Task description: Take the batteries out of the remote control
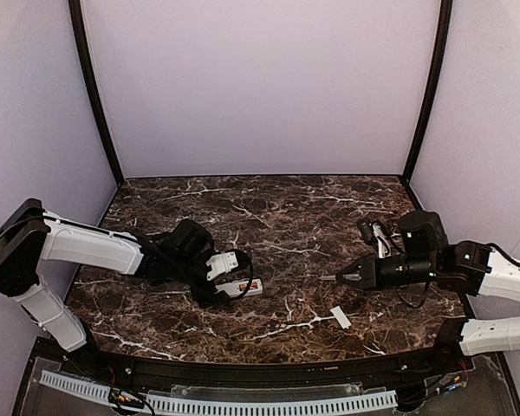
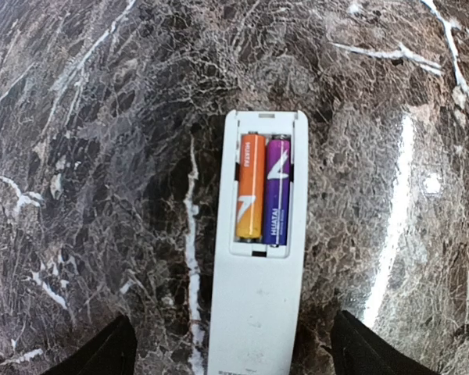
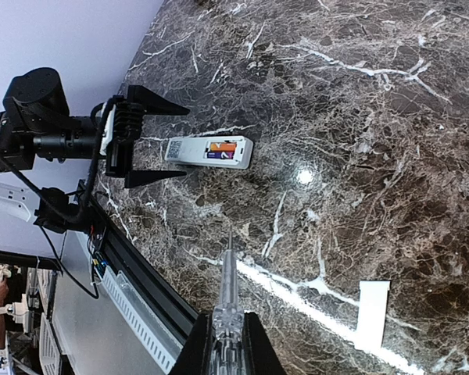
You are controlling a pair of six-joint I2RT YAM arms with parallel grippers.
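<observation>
The white remote control (image 2: 256,305) lies back-up on the marble table, its battery recess uncovered. Two batteries sit side by side in the recess, one orange (image 2: 250,187) and one purple (image 2: 277,191). My left gripper (image 2: 230,332) is open, with its dark fingers (image 2: 102,353) on either side of the remote's lower end and a gap on each side. In the top view the remote (image 1: 243,287) lies between those fingers. My right gripper (image 3: 227,337) is shut on a clear pointed tool (image 3: 228,285). The tool's tip points toward the remote (image 3: 209,151) from a distance.
A small flat white cover piece (image 1: 341,317) lies near the table's front edge, below my right gripper (image 1: 351,277); it also shows in the right wrist view (image 3: 373,312). Pale walls enclose the table on three sides. A black rail (image 1: 243,373) runs along the front edge.
</observation>
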